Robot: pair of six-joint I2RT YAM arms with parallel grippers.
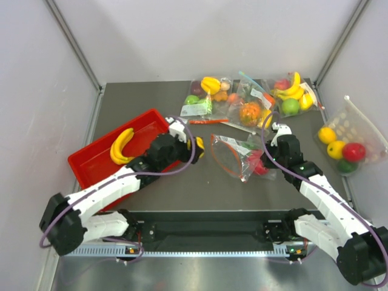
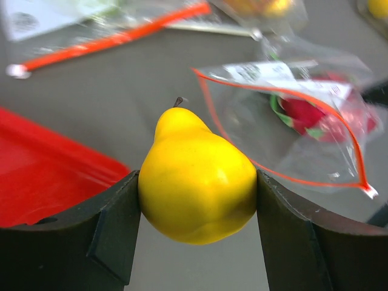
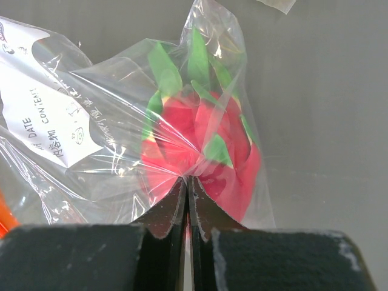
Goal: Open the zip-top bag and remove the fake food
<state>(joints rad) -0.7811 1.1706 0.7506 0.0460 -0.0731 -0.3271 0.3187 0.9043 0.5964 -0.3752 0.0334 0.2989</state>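
The zip-top bag lies mid-table with its red-orange zip mouth open toward the left; it also shows in the left wrist view and the right wrist view. The pink-red dragon fruit with green tips sits inside it. My right gripper is shut on the bag's plastic at its closed end, against the dragon fruit. My left gripper is shut on a small yellow pear-shaped fruit and holds it above the table, left of the bag's mouth. A yellow banana lies in the red tray.
Other filled bags of fake fruit lie along the back of the table. A dotted pouch with round fruits lies at the far right. A filled bag's orange zip strip lies behind the left gripper. The red tray's corner is just left of the gripper.
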